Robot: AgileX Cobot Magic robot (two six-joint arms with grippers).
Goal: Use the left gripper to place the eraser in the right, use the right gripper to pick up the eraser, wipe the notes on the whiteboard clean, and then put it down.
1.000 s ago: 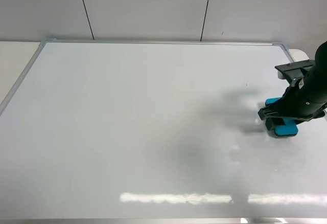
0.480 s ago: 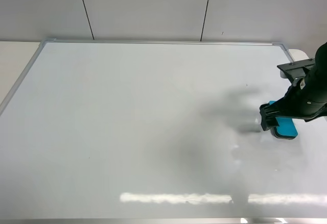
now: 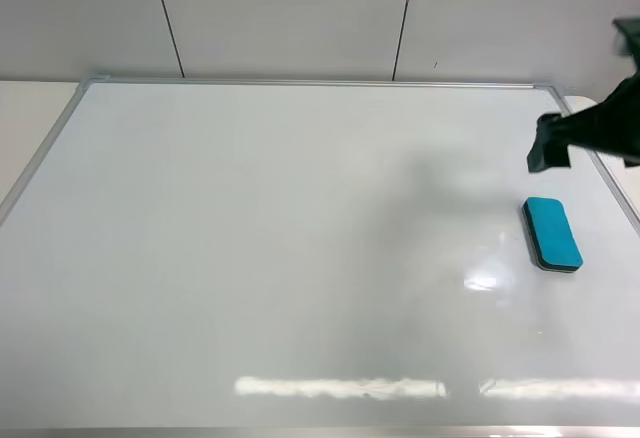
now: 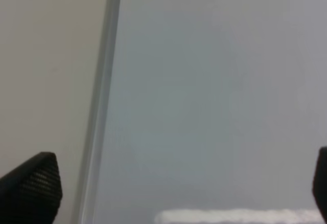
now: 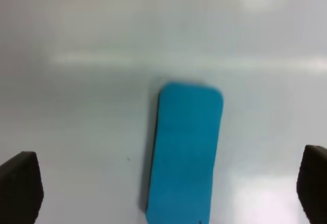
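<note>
Left pincer (image 4: 173,193): hanging over the whiteboard's left edge, jaws spread wide and holding nothing; being out of the high view, it is keeping clear of the working area.
Worktop (image 3: 30,118): a cream strip is showing beyond the board's left frame.
Whiteboard (image 3: 280,248): lying flat, its surface reading blank; no marker scribble is showing anywhere, so the wiping looks finished.
Eraser (image 3: 553,233): lying flat on the board near its right edge, teal back up and felt face down, its long side running roughly along that edge; it is resting free, touched by nothing.
Right pincer (image 5: 163,183): hovering above the eraser toward the board's far right corner, jaws fully apart and empty, a fingertip showing on each side of the eraser in the wrist view.
Obstructions: nothing is standing beside the eraser; only ceiling-light glare is lying along the board's near edge.
</note>
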